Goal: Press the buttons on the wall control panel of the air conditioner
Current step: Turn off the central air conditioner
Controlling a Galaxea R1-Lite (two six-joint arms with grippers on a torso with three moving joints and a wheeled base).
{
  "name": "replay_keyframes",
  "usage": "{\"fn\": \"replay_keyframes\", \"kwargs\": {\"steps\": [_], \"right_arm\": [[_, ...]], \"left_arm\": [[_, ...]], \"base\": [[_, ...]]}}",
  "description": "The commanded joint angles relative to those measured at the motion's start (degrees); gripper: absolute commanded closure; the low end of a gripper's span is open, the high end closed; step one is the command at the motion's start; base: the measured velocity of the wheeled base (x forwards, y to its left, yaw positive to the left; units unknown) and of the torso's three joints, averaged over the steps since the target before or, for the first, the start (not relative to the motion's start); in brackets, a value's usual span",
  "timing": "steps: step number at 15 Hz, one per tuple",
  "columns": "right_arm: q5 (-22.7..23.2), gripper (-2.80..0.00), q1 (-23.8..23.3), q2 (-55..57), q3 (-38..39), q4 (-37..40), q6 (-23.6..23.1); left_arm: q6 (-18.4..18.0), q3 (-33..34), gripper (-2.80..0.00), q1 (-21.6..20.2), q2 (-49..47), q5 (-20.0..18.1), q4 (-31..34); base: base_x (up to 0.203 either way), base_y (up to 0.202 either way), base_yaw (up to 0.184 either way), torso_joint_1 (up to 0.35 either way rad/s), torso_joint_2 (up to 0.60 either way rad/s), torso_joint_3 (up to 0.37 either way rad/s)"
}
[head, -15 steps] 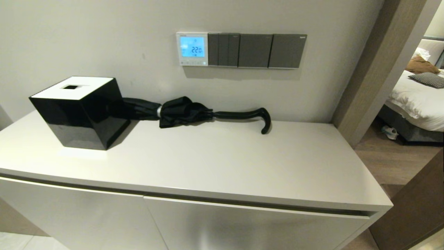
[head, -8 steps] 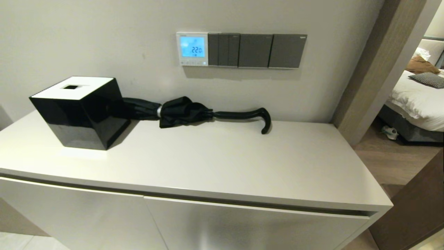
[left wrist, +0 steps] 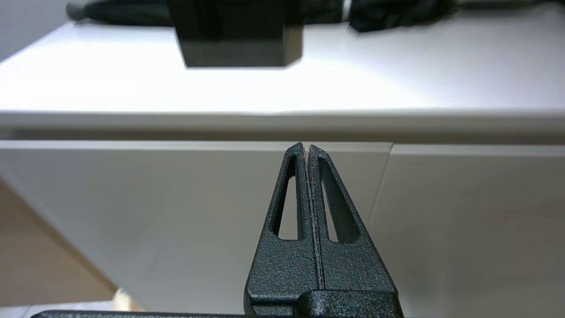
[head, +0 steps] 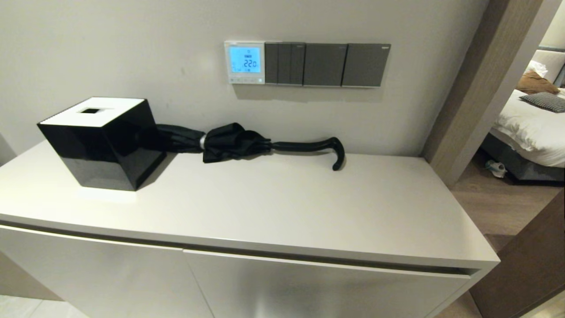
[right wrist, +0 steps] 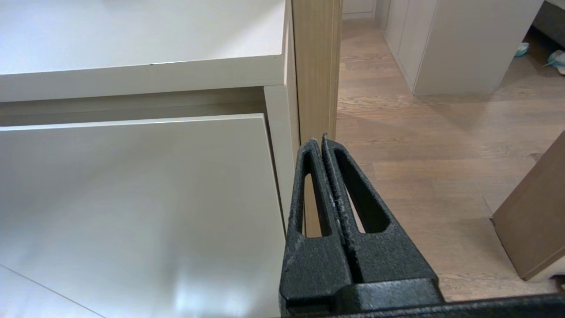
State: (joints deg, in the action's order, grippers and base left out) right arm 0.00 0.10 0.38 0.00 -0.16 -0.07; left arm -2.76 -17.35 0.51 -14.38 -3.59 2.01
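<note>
Nothing has shifted on the cabinet or the wall since the earlier head views, and neither arm has come into the head camera's sight. On the far left of the cabinet top (head: pixel 265 207) stands a glossy black tissue box (head: pixel 103 141) with a white lid. Just right of it, along the far edge against the wall, lies a folded black umbrella (head: pixel 234 142), its curved handle pointing right. On the wall above the umbrella sits the air conditioner's wall control panel (head: pixel 244 62), its blue screen reading 22.0, with the buttons (head: pixel 244 80) in a row along its lower edge. Touching its right side are 3 dark grey switch plates (head: pixel 326 64). Further right stands a wooden door frame (head: pixel 481 88), and beyond it a bed (head: pixel 529 128).

Low in front of the cabinet doors, the left gripper (left wrist: pixel 306 148) has its fingers pressed together, holding nothing. By the cabinet's right near corner, the right gripper (right wrist: pixel 319 140) is likewise closed on nothing. Both are well apart from the panel.
</note>
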Motion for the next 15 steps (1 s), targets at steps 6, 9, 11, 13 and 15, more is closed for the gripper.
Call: {"fn": "replay_keyframes", "kwargs": {"steps": [6, 9, 11, 13, 15], "right_arm": [[0.00, 0.00, 0.07, -0.03, 0.09, -0.02, -0.01], [0.00, 0.00, 0.07, -0.03, 0.09, -0.02, -0.01], [0.00, 0.00, 0.07, -0.03, 0.09, -0.02, -0.01], [0.00, 0.00, 0.07, -0.03, 0.09, -0.02, -0.01], [0.00, 0.00, 0.07, -0.03, 0.09, -0.02, -0.01]], "left_arm": [[3.73, -20.58, 0.00, 1.81, -24.35, -5.78, 0.46], [4.07, -23.29, 0.00, 1.84, -26.60, -7.92, 1.19], [4.23, -28.25, 0.00, 2.22, -32.86, -10.46, 3.30], [4.60, -31.92, 0.00, 4.47, -38.17, -11.88, 4.63], [5.38, -33.90, 0.00, 7.39, -40.50, -11.97, 5.07]], "base": [[0.000, 0.000, 0.000, 0.000, 0.00, 0.000], [0.000, 0.000, 0.000, 0.000, 0.00, 0.000], [0.000, 0.000, 0.000, 0.000, 0.00, 0.000], [0.000, 0.000, 0.000, 0.000, 0.00, 0.000], [0.000, 0.000, 0.000, 0.000, 0.00, 0.000]]}}
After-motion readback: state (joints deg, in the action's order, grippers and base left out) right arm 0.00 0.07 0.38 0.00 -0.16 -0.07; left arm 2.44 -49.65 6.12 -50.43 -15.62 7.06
